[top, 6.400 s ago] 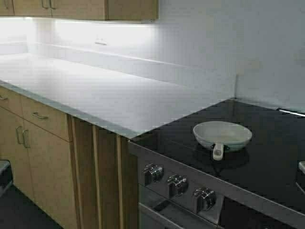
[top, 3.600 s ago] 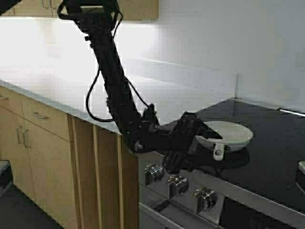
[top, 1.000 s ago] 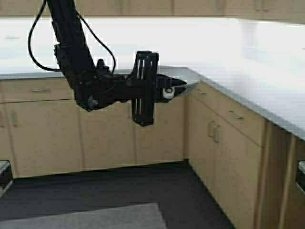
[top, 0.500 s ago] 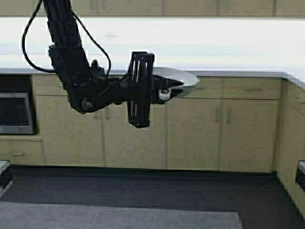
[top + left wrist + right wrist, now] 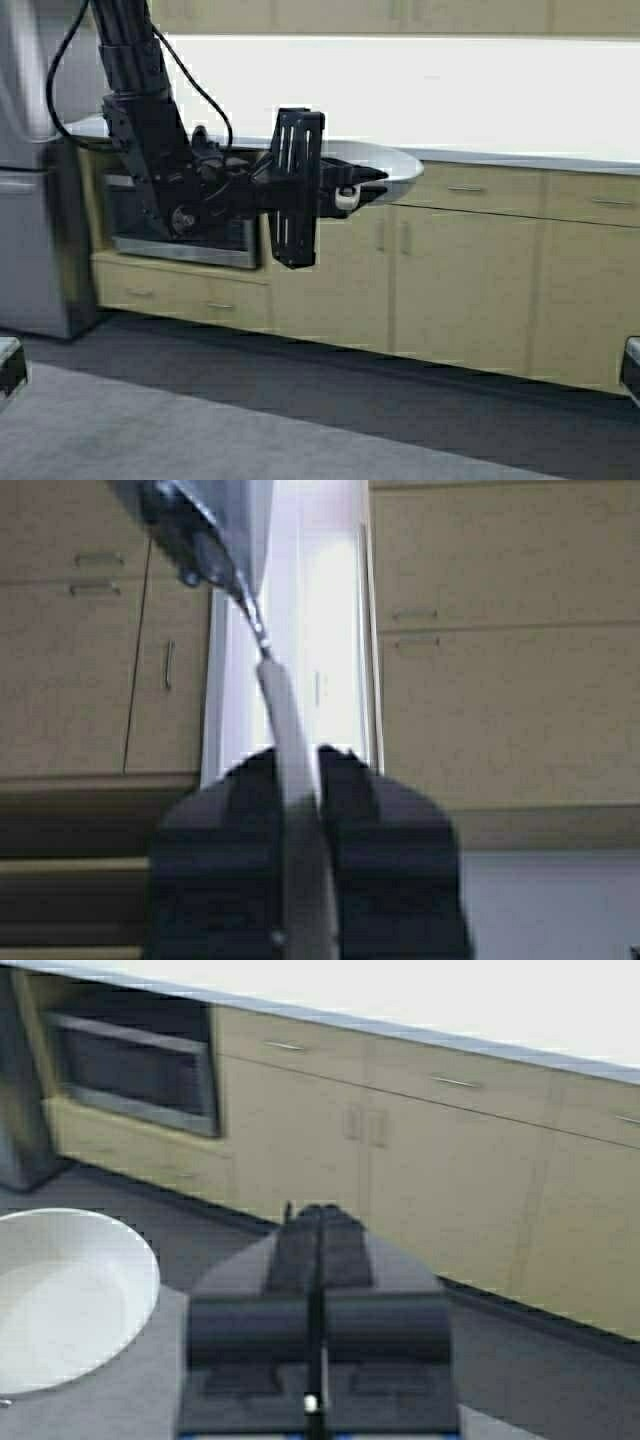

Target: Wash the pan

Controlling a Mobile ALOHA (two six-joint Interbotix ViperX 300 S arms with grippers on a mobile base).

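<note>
The robot has driven on along the cabinets: a built-in oven (image 5: 180,215) now shows where plain doors were. The left end effector (image 5: 350,187) stays clamped on the pan (image 5: 385,165) handle, carried in mid-air, sink not in sight. The right end effector (image 5: 318,1260) is closed, empty.

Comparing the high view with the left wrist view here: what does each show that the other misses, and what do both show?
Only the high view shows the whole left arm, the pan's bowl level in the air, and the built-in oven and rug. Only the left wrist view shows the jaws pressed flat against both sides of the pan's handle. Both show the left gripper holding the pan, with cabinets behind.
</note>
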